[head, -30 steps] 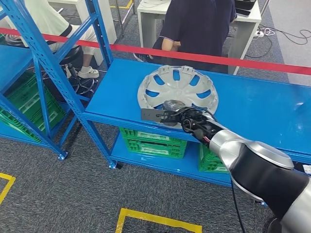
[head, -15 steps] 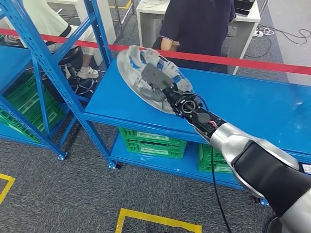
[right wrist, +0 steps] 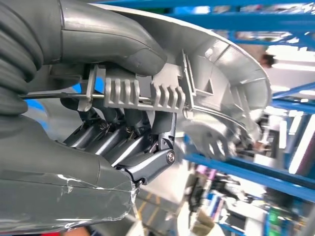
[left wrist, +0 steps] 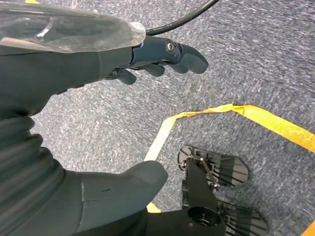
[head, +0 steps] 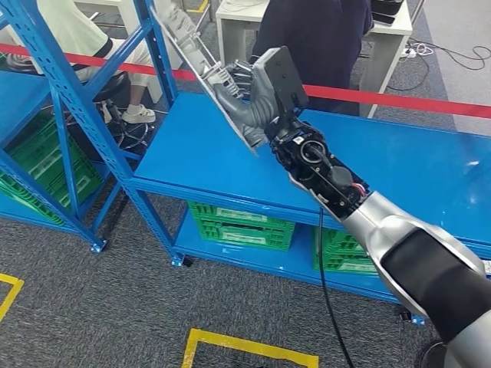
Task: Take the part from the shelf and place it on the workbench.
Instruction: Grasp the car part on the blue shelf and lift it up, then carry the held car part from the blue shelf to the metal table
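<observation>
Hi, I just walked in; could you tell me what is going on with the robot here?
The robot's right hand grips a silver wheel cover by its rim and holds it tilted steeply on edge above the blue shelf, clear of the surface. Its left hand hangs over the grey carpet with nothing in it, fingers extended. Two people sit beyond the red barrier tape. The part is not yet on any workbench.

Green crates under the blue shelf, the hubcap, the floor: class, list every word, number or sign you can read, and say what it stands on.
None can be read.
Green crates: pale label strips on the fronts, too small and blurred to read.
Hubcap held by the right hand: no lettering visible.
Floor: yellow tape lines, no words.
Red barrier tape: plain.
</observation>
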